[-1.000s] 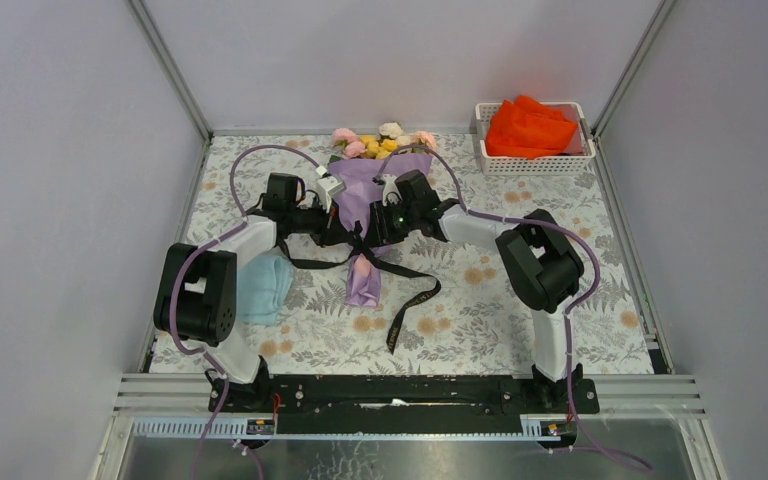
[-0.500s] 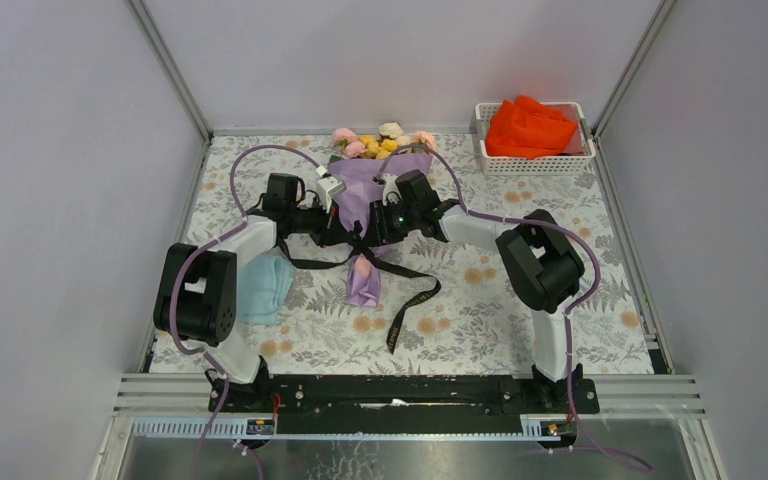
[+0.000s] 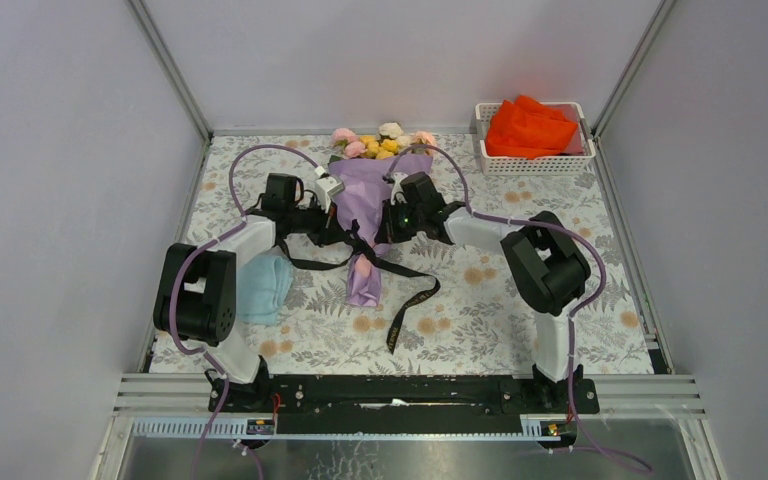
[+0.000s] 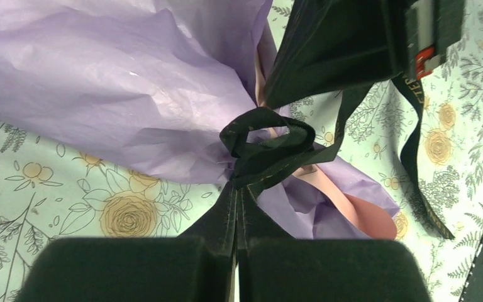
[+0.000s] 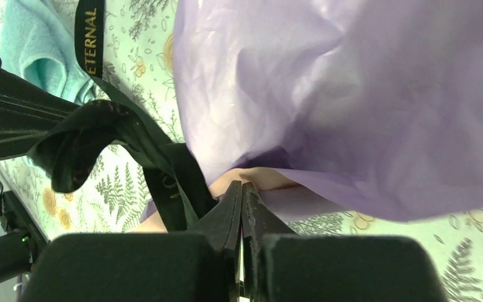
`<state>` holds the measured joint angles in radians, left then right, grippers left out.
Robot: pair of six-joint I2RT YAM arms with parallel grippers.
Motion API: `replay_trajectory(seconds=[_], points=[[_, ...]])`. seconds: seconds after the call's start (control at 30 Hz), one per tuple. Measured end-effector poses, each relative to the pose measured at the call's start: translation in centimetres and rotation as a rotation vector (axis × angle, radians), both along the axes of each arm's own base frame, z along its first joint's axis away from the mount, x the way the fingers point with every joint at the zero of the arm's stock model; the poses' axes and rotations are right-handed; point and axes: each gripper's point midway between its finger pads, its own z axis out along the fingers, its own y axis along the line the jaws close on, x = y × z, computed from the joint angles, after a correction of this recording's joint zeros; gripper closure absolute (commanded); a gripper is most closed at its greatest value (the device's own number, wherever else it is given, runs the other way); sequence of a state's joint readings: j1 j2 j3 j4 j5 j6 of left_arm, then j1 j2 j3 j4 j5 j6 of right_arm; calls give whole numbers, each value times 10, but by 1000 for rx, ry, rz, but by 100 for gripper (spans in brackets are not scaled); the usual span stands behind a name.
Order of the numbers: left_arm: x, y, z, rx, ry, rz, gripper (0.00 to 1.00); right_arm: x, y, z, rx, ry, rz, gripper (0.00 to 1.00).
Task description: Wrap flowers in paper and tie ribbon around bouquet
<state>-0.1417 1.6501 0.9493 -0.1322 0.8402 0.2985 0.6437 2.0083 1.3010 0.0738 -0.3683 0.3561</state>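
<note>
Left wrist view: ribbon (image 4: 267,141) runs straight into the left tool's (image 4: 238,242) closed tips.

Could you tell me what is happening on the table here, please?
Both arms are tying the ribbon around the bouquet, which lies mid-table wrapped in purple paper, its flowers pointing away from the arm bases. The left gripper is shut on one ribbon strand and the right gripper on another, from opposite sides. A loose knot sits at the bouquet's narrow waist.
</note>
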Motion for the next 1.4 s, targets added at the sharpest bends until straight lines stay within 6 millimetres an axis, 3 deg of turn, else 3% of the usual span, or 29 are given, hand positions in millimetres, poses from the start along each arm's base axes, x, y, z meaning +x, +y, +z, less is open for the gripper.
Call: replay_trajectory(seconds=[0.1, 0.27, 0.37, 0.6, 0.83, 1.0, 1.2, 1.4], points=[[3, 3, -2, 22, -13, 9, 100, 8, -9, 5, -14, -26, -35, 99], [5, 5, -4, 37, -26, 11, 100, 10, -7, 18, 17, -61, 0, 73], [5, 5, -4, 38, -28, 9, 100, 6, 0, 25, 57, -75, 48, 67], [5, 5, -4, 38, -30, 8, 100, -1, 11, 29, 96, -64, 106, 67], [5, 5, -4, 38, -29, 8, 100, -5, 18, 9, 92, -12, 133, 65], [5, 5, -4, 38, -30, 8, 100, -6, 18, 2, 85, 1, 133, 79], [5, 7, -4, 38, -30, 13, 100, -7, 18, 2, 85, 5, 133, 68], [6, 7, -4, 38, -29, 14, 100, -10, 23, 7, 115, 7, 153, 67]])
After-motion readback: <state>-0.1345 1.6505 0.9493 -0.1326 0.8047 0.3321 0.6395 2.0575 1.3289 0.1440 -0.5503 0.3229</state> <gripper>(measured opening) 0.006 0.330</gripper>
